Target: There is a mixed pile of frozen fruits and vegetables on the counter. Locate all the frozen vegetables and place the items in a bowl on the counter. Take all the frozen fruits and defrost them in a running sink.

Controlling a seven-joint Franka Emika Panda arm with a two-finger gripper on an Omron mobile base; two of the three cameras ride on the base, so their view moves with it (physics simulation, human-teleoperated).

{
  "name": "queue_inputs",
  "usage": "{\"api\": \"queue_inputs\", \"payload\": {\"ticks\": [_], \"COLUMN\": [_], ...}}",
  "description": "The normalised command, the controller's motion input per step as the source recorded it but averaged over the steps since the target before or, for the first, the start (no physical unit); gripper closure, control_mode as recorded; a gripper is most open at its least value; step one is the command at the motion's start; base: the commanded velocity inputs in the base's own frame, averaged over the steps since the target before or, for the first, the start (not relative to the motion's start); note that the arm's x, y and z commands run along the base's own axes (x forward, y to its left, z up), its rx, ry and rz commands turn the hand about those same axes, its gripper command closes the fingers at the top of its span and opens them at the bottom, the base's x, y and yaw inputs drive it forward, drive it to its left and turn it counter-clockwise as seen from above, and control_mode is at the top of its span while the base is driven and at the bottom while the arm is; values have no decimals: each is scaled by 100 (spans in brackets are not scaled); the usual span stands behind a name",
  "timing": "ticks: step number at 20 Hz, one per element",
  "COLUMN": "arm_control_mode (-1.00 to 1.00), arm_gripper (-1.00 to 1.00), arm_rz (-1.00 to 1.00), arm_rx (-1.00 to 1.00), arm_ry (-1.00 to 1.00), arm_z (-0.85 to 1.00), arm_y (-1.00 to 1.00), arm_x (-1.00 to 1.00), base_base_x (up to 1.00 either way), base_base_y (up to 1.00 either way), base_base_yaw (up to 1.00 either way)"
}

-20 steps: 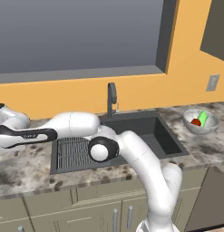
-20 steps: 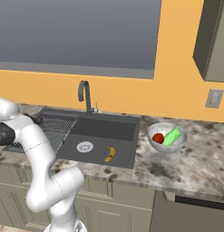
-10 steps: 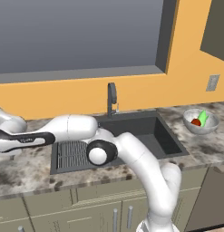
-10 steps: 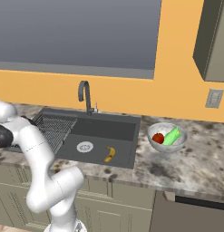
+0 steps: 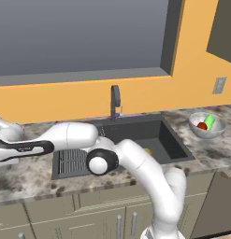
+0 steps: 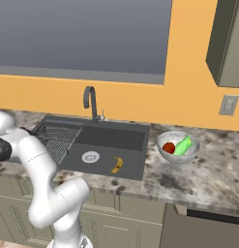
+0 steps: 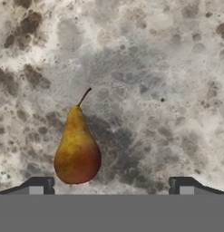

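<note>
A yellow-brown pear [image 7: 77, 149] lies on the speckled counter, stem pointing away from the hand. My gripper [image 7: 111, 186] hangs above it, open, with the pear just inside the left fingertip [image 7: 38, 186] and nothing held. The arm stretches far to the left over the counter [image 5: 23, 175]. A yellow banana [image 6: 117, 164] lies in the dark sink [image 6: 106, 145]. The grey bowl [image 6: 178, 147] to the right of the sink holds a red vegetable and a green one.
The faucet [image 5: 115, 100] stands behind the sink, and a dish rack [image 5: 72, 161] fills its left part. An orange wall and a window rise behind the counter. A wall socket [image 6: 229, 105] is above the bowl.
The hand end of the arm has sunk slightly toward the counter at the far left. The bowl and banana have not moved.
</note>
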Motion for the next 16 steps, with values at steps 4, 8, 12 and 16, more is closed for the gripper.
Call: {"api": "queue_inputs", "payload": {"ticks": [4, 8, 12, 16], "arm_control_mode": [-100, -100, -100, -100], "arm_gripper": [-100, -100, -100, -100], "arm_rz": [-2, -1, -1, -1], "arm_rx": [-3, -2, -4, -6], "arm_ry": [3, 2, 2, 5], "arm_z": [-5, -9, -7, -9], "arm_y": [18, 17, 16, 16], "arm_x": [0, 0, 0, -3], "base_base_x": [0, 0, 0, 0], "base_base_y": [0, 0, 0, 0], "base_base_yaw": [0, 0, 0, 0]}}
